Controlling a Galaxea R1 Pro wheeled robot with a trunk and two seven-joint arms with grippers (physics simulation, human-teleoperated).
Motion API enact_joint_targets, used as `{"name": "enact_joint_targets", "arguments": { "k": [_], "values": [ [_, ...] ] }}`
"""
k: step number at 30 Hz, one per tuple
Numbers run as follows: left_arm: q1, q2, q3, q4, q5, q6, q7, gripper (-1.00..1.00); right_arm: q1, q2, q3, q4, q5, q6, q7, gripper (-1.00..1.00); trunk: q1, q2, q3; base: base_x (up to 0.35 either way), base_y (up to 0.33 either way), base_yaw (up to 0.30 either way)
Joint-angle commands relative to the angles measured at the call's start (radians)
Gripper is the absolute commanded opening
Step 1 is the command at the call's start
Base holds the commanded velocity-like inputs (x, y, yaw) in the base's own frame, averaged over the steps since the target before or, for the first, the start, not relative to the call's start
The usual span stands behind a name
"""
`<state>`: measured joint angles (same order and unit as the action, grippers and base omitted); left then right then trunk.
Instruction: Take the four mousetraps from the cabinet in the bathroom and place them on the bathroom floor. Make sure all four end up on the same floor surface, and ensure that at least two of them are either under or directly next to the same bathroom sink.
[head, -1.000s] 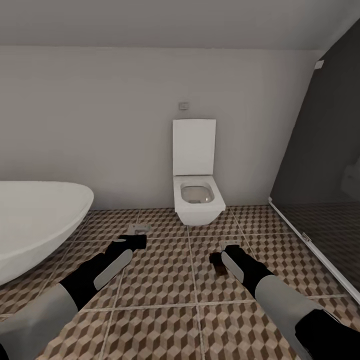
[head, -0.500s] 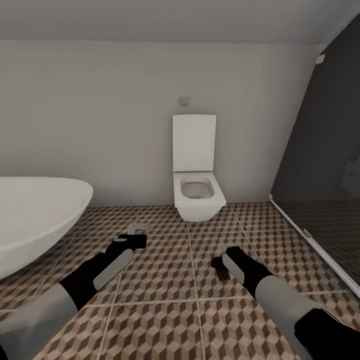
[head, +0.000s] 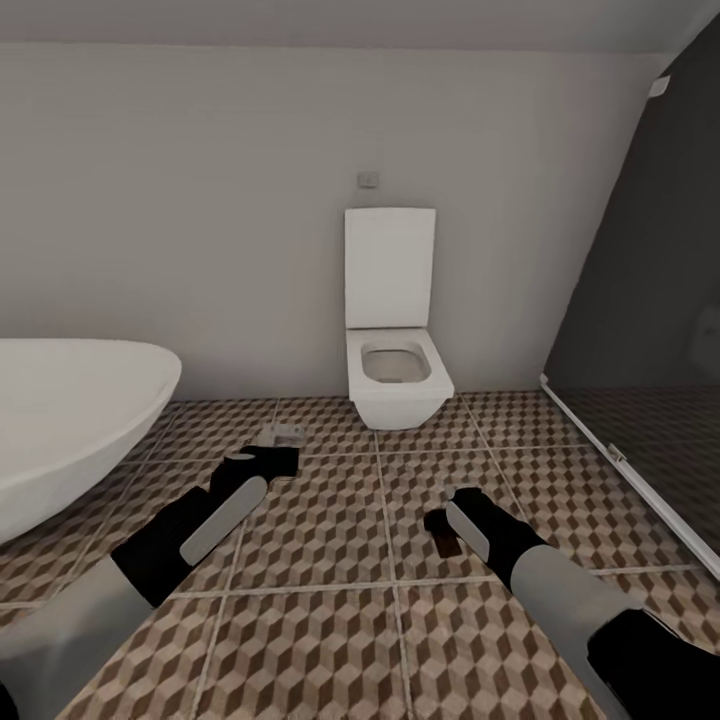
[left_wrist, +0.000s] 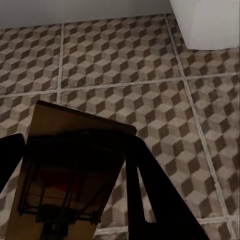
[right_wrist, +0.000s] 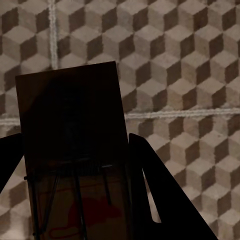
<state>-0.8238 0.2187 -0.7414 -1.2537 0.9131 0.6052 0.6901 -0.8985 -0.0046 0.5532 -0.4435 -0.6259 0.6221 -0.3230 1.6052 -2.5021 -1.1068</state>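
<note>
Each gripper holds a mousetrap above the bathroom floor (head: 330, 560). My left gripper (head: 278, 458) is shut on a tan mousetrap (left_wrist: 75, 165) with dark wire parts; in the head view its pale end (head: 288, 434) pokes out past the fingertips. The left gripper (left_wrist: 75, 200) clamps that board between dark fingers (left_wrist: 155, 200). My right gripper (head: 436, 522) is shut on a second mousetrap (right_wrist: 75, 150), seen as a brown sliver (head: 446, 544) under the fingers. The white sink (head: 60, 420) bulges in at the left, beside the left arm. The cabinet is out of view.
A white toilet (head: 395, 350) with its lid raised hangs on the back wall, ahead between the arms. A smoked glass shower screen (head: 640, 330) closes off the right side. Open cube-pattern tiles lie under both arms.
The whole picture has slid upward, so the camera has moved. Both grippers stay shut on their mousetraps, and the arms hold about the same pose.
</note>
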Motion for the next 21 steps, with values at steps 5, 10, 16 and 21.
{"name": "enact_joint_targets", "arguments": {
  "k": [5, 10, 16, 21],
  "values": [
    [-0.003, 0.006, 0.014, -0.065, 0.009, 0.019, 0.067, -1.00, -0.023, -0.002, 0.005, 0.000, -0.012, 0.006, -0.007, -1.00, 0.002, -0.002, -0.020, 0.000, 0.000, 0.000],
    [-0.003, 0.007, 0.016, -0.081, 0.008, 0.022, 0.086, -1.00, -0.053, -0.002, 0.004, 0.003, -0.010, 0.010, 0.044, -1.00, 0.004, -0.003, -0.040, 0.000, 0.000, 0.000],
    [-0.003, 0.007, 0.017, -0.089, 0.008, 0.023, 0.091, -1.00, -0.085, -0.001, 0.004, 0.013, -0.008, 0.031, 0.072, -1.00, 0.007, -0.004, -0.063, 0.000, 0.000, 0.000],
    [-0.003, 0.008, 0.017, -0.094, 0.007, 0.024, 0.093, -1.00, -0.106, -0.001, 0.004, 0.020, -0.007, 0.037, 0.078, -1.00, 0.009, -0.005, -0.082, 0.000, 0.000, 0.000]
  ]
}}
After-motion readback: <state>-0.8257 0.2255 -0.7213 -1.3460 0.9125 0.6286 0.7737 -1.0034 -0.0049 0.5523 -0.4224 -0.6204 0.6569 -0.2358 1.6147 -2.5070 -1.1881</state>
